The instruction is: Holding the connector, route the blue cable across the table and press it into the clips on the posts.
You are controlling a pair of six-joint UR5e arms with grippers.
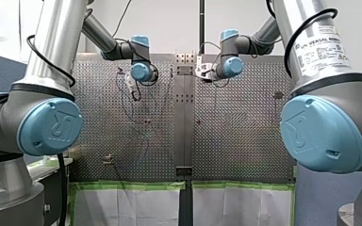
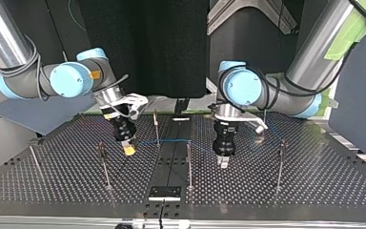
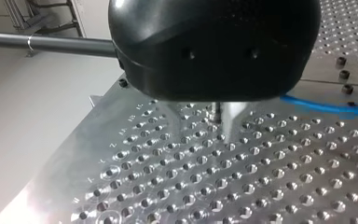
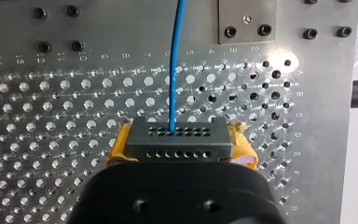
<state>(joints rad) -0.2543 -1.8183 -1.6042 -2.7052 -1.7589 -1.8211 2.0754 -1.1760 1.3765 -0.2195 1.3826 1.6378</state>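
In the right wrist view a dark grey connector [image 4: 175, 140] sits between yellow pads [image 4: 244, 150], with my right gripper [image 4: 181, 145] shut on it. The blue cable [image 4: 173, 60] leaves the connector and runs straight ahead over the perforated plate. In the top view my right gripper [image 2: 129, 149] hangs low at the left. From there the cable [image 2: 171, 140] crosses past a post [image 2: 156, 126] towards my left gripper [image 2: 224, 162]. That gripper's metal fingers [image 3: 233, 114] stand together just above the plate. The cable [image 3: 326, 106] passes beside them and disappears under the black gripper body.
Several thin posts stand on the plate, among them post [image 2: 188, 162], post [image 2: 104, 164] and post [image 2: 280, 164]. A small dark bracket [image 2: 165, 192] lies at the plate's near edge in the top view. A screwed metal plate [image 4: 247, 21] lies ahead of the connector.
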